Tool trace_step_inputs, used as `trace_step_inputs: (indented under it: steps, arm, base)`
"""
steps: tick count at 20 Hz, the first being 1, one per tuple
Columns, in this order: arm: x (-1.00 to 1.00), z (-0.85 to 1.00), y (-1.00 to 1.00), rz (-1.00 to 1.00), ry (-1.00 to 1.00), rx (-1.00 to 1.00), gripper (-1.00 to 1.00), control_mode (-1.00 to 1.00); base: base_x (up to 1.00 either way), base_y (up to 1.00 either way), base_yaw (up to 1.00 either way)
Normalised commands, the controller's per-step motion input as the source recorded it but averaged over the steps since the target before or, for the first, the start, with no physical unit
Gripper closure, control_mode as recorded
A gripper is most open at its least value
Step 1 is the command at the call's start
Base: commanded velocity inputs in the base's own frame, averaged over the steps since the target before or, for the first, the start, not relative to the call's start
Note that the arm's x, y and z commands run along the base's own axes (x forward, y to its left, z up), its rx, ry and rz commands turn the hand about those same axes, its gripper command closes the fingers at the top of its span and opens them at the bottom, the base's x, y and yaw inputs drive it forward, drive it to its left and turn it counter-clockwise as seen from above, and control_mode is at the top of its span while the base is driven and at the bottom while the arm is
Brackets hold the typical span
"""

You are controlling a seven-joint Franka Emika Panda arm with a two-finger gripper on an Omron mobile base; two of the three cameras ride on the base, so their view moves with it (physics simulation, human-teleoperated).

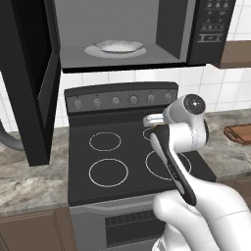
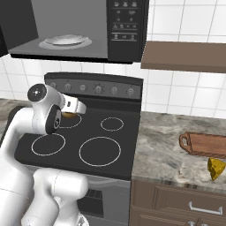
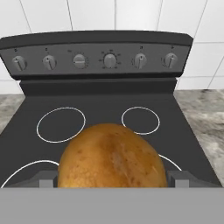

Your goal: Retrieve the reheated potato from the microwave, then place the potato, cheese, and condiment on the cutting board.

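Closest in the hand view, the potato (image 3: 113,156) sits between the gripper (image 3: 113,179)'s two dark fingertips (image 3: 45,180), which stand wide apart against its two sides, grasping it. In the right base view a sliver of golden-brown potato (image 2: 68,115) shows under the hand, above the black stove (image 2: 88,145). The stove's burner rings lie below and beyond the potato, and its knob panel (image 3: 96,59) rises behind them against the white tiles.

To the right, on the marble counter (image 2: 163,145), the cheese (image 2: 216,168) lies near the front edge, just in front of the cutting board (image 2: 207,145); whether they touch I cannot tell.

Farthest and highest, the microwave (image 1: 147,29) hangs with its door (image 1: 29,83) swung open to the left; a plate (image 1: 116,47) rests on its grey floor.
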Motion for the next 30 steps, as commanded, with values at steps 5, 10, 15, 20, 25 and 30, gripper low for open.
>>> trace_step_inputs:
  steps: [5, 10, 15, 20, 25, 30]
  arm:
    - [0.00, 0.00, 0.00, 0.00, 0.00, 0.00, 1.00, -1.00]
    - [0.00, 0.00, 0.00, 0.00, 0.00, 0.00, 1.00, -1.00]
    - [0.00, 0.00, 0.00, 0.00, 0.00, 0.00, 1.00, 1.00]
    - [0.00, 0.00, 0.00, 0.00, 0.00, 0.00, 1.00, 1.00]
    - [0.00, 0.00, 0.00, 0.00, 0.00, 0.00, 1.00, 1.00]
    - [0.00, 0.00, 0.00, 0.00, 0.00, 0.00, 1.00, 1.00]
  base:
    - [0.00, 0.00, 0.00]
    - [0.00, 0.00, 0.00]
    - [0.00, 0.00, 0.00]
    - [0.00, 0.00, 0.00]
    - [-0.02, 0.00, 0.00]
    - [-0.59, -0.06, -0.03]
